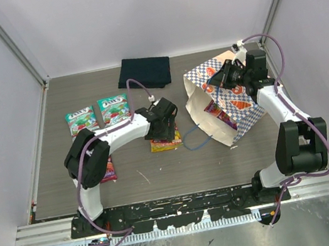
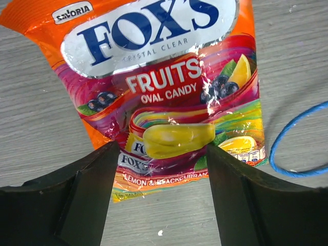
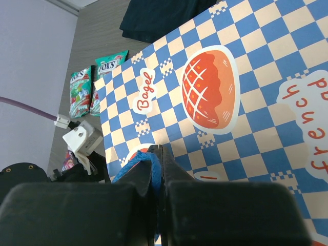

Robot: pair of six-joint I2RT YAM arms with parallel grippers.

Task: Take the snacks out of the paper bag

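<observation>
The left jaws stand wide over an orange pouch that lies flat on the grey surface. One jaw is at each side of its lower edge, and they grip the pouch. The pouch reads "Savoria" on a small white tab and "FOX'S Crystal Clear" in blue on a white oval. Below that it reads "Fruits Oval Candy", with "Lemon & Blackcurrant" along the bottom. Just right of it a loop of blue cord handle rests on the surface.

The right jaws are pressed together at the rim of the paper bag. They pinch a blue strip, probably the bag's other cord, though the view is too close to be sure. The checkered side shows "Bagel" beside a red-orange loaf and "French" at the edge.

From above, the bag's cream mouth faces the left arm, with a red pouch inside. Two teal pouches lie side by side at the left. A navy cloth lies at the far edge.
</observation>
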